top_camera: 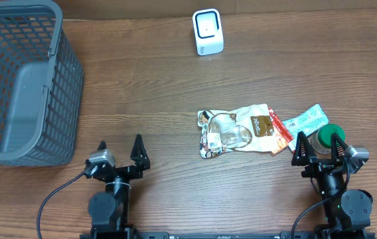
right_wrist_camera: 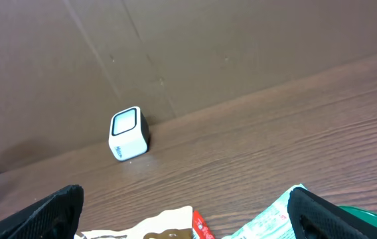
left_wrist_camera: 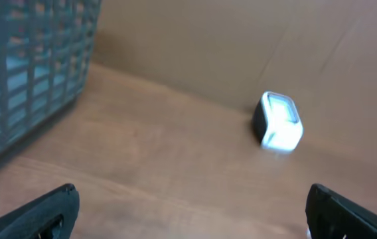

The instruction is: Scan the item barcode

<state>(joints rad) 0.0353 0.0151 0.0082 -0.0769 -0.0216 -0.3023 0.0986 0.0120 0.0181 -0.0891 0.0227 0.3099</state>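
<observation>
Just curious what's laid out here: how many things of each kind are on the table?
Basket: 1
Scanner: 1
Snack packets: 3
Green-lidded jar: 1
Total: 6

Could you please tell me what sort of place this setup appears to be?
Most likely a mock shop checkout on a brown wooden table: a small white box-shaped barcode scanner, a grey plastic mesh shopping basket, and crinkly packaged snacks lying loose.
</observation>
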